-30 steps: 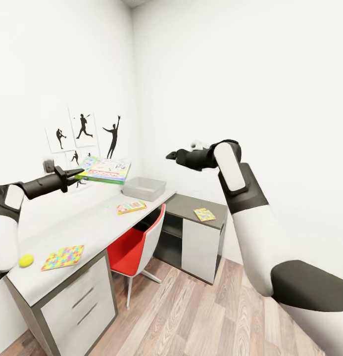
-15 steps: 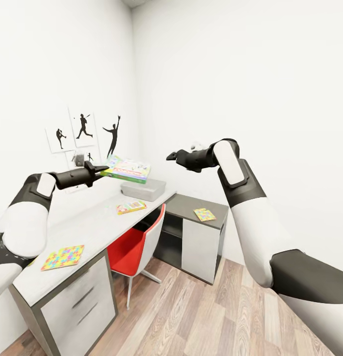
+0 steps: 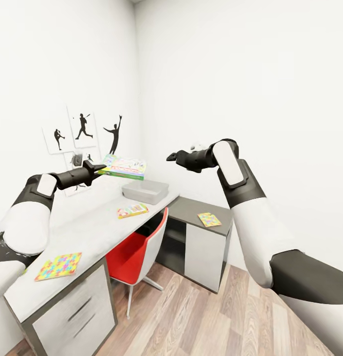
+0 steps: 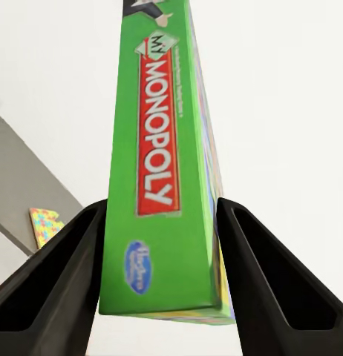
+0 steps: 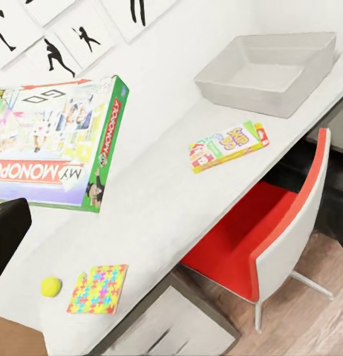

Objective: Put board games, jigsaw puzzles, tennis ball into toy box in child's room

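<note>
From the head view, the left claw [image 3: 98, 168] is gripping a green game box [image 3: 123, 167] by its near edge and holding it flat in the air, a little short of the toy box [image 3: 145, 191] and above it. The toy box is sitting near the far end of the desk [image 3: 87, 232] and looks empty. A second game [image 3: 131, 210] is lying flat on the desk near the bin, one puzzle [image 3: 58, 265] is lying at the near end, and another puzzle [image 3: 209, 219] is on the dark corner part. The right claw [image 3: 171, 157] is hanging in the air with nothing in it; whether it is open I cannot tell. A red chair [image 3: 139, 249] is standing under the desk, out of the way.

In the left wrist view, the two fingers [image 4: 56, 285] are pressing both faces of the box [image 4: 160, 178], and most of it is sticking out beyond them. I think the arm should carry it further, until it is fully over the bin, then lower it flat and let go, because a long box held at one edge may tilt and catch the rim.

In the right wrist view, the box [image 5: 56, 148] is hanging over the desk [image 5: 153, 215] and the bin [image 5: 266, 72] is well apart. A tennis ball [image 5: 50, 285] is lying just beside the puzzle [image 5: 98, 288]. Nothing is blocking the way.
</note>
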You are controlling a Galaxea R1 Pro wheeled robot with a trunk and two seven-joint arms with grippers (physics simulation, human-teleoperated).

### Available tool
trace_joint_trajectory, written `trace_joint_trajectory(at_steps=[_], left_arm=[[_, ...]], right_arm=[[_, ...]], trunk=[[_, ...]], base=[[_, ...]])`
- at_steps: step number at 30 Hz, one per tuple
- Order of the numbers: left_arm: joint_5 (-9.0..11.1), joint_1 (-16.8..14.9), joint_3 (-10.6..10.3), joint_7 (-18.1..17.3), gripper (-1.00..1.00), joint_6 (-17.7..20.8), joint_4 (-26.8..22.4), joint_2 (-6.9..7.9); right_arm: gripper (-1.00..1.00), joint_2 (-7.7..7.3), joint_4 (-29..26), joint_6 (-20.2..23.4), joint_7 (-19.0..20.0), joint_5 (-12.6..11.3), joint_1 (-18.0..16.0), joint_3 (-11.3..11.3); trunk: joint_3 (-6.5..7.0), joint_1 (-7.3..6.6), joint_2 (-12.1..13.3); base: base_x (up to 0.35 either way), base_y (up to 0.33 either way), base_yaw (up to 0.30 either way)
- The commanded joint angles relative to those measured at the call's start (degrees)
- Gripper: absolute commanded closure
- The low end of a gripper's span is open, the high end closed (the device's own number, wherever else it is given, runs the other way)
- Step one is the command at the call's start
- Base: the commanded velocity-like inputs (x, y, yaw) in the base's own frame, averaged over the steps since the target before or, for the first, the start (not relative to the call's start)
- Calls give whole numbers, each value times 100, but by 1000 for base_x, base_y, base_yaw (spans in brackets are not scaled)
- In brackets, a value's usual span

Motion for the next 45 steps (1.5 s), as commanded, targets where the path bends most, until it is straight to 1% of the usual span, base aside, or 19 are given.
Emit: trace_joint_trajectory(at_steps=[1, 7, 12, 15, 21, 22, 33, 37, 45], left_arm=[[56, -4, 29, 39, 100, 46, 0, -1], [57, -4, 42, 121, 100, 28, 1, -17], [57, -4, 45, 144, 100, 22, 1, -27], [52, -4, 48, 149, 100, 12, 7, -90], [48, -4, 46, 155, 100, 1, 9, -158], [48, -4, 45, 156, 100, -49, 10, -174], [48, -4, 42, 157, 100, -141, 10, -198], [48, -4, 38, 157, 100, -143, 10, -249], [46, -4, 39, 157, 100, -178, 10, -293]], right_arm=[[-100, 0, -3, 6, -59, -57, -2, 4], [-100, 0, -3, -2, -59, -61, 5, 5], [-100, 0, -3, -23, -59, -62, 6, 5], [-100, 0, -8, -28, -59, -58, 13, 5], [-100, 0, -12, -22, -59, -90, 15, 2], [-100, 0, -12, -21, -59, -99, 15, -1], [-100, 0, -12, -20, -59, -106, 15, 1], [-100, 0, -12, -20, -59, -106, 15, 3], [-100, 0, -12, -20, -55, -105, 15, 0]], trunk=[[-2, 6, -4], [1, 6, -4], [1, 6, -4], [1, 6, -4], [1, 6, -4], [1, 6, -4], [1, 6, -4], [1, 6, -4], [1, 6, -4]], base=[[326, 0, 217], [326, -15, 257], [278, -148, 223], [255, -195, 70], [192, -164, 17], [82, -64, 2], [76, -54, 0], [222, -167, 11], [242, -183, 206]])
